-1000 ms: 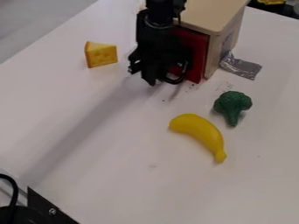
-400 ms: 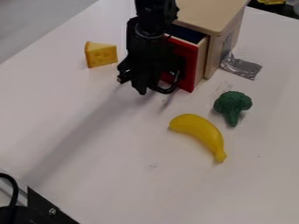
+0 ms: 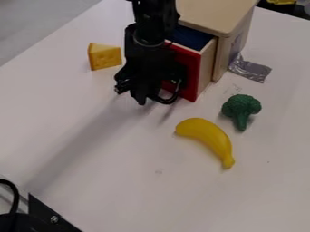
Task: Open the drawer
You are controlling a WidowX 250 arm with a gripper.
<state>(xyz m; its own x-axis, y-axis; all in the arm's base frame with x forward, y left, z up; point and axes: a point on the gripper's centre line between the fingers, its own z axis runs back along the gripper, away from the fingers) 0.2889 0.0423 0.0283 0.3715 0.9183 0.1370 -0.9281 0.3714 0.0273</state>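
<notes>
Drawer (image 3: 192, 74), red front, blue interior: partly out of wooden cabinet (image 3: 215, 13), on white table (image 3: 127, 181). Black gripper (image 3: 144, 97): low over table, in front of drawer's red face, beside dark curved handle (image 3: 169, 99); whether spread or closed, cannot tell. Toy cheese wedge (image 3: 104, 57): one, yellow, near gripper. Banana (image 3: 207, 136): one, near green broccoli (image 3: 241, 108). Silver tape (image 3: 253, 70): one piece, beside cabinet.

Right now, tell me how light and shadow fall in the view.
Camera view: a long, soft-edged shadow stretches from near the hand toward the lower left across the table; the silver strip shows pale glints; the black hand loses its detail in darkness.
</notes>
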